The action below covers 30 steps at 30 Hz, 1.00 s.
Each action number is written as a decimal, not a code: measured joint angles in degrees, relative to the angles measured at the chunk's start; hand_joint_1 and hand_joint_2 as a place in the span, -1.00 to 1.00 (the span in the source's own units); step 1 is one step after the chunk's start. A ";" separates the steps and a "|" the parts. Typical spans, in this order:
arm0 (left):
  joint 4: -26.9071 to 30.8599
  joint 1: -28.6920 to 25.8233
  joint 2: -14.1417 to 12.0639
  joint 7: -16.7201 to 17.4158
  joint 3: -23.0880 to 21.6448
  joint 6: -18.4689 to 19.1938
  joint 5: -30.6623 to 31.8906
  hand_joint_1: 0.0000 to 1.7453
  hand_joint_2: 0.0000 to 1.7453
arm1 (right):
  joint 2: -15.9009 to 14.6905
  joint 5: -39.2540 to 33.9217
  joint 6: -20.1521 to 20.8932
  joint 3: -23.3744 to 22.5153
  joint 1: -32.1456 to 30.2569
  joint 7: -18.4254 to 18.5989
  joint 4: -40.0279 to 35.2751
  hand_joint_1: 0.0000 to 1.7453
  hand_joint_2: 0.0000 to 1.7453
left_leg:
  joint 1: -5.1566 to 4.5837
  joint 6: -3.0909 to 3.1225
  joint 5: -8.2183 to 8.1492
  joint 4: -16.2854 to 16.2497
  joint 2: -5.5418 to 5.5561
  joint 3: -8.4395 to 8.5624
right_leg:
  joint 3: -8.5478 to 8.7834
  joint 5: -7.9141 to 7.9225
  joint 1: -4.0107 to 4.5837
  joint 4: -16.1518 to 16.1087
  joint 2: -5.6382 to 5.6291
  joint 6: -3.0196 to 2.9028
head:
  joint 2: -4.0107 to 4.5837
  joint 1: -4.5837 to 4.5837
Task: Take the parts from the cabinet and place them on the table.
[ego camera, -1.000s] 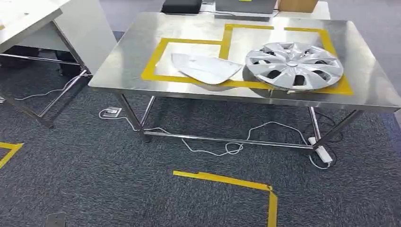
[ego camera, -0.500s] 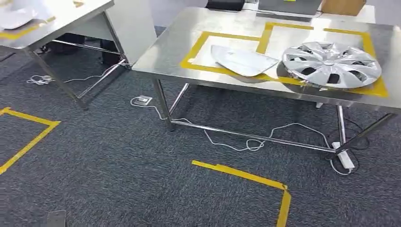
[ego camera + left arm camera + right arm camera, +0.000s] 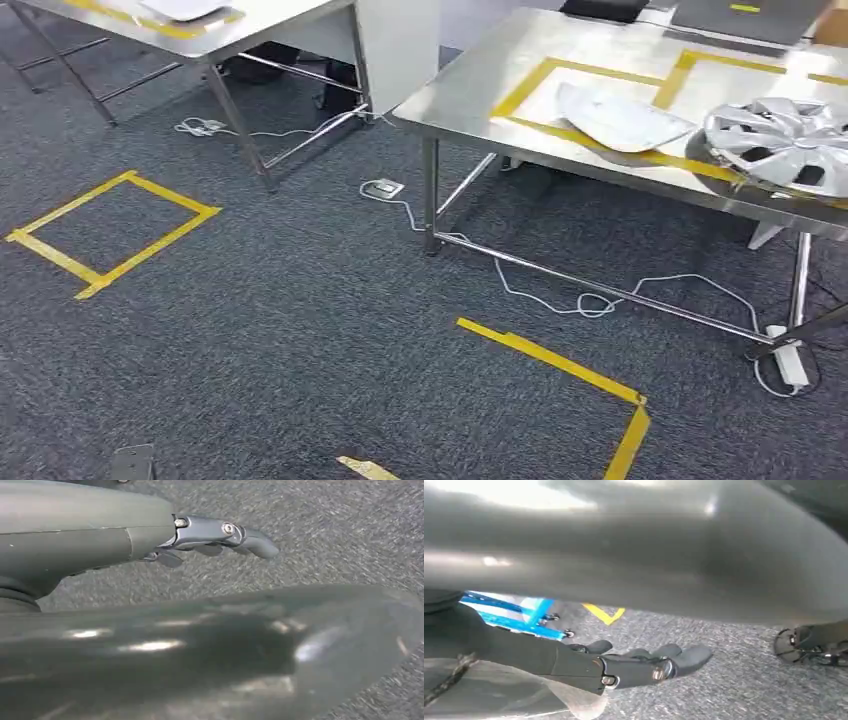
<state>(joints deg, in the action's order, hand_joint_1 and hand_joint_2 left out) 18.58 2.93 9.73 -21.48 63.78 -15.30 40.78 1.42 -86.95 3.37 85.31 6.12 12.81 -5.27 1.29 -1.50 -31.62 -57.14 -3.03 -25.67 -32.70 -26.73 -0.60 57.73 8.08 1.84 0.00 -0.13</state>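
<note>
At upper right, a hubcap and flat silver panel lie on the steel worktop. White cable trails on carpet beneath. Left hand and right hand hang with fingers loosely extended, holding nothing.

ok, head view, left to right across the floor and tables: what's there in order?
Yellow tape square on the carpet → steel table at the back left → white floor socket → flat silver panel on the near steel table → silver hubcap.

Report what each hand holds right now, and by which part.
Nothing. The left hand and the right hand both hang empty over the carpet, fingers extended.
</note>
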 joint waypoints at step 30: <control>-0.13 -1.17 -1.55 -1.14 2.84 2.89 -1.77 -1.00 -1.00 | 1.36 1.11 -2.34 2.14 0.66 0.52 -0.09 -1.00 -1.00 | -0.82 0.63 3.55 -1.57 -0.21 -5.09 | 8.59 -6.20 0.55 -2.84 -0.72 -0.78 | 0.00 -0.22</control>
<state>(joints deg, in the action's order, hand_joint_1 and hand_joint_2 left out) 18.45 1.75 8.17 -22.62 66.62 -12.41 39.01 2.78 -85.83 1.03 87.45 6.77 13.33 -5.36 0.47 -0.87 -28.07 -58.71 -3.24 -30.76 -24.11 -32.92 -0.05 54.90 7.36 1.06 0.00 -0.35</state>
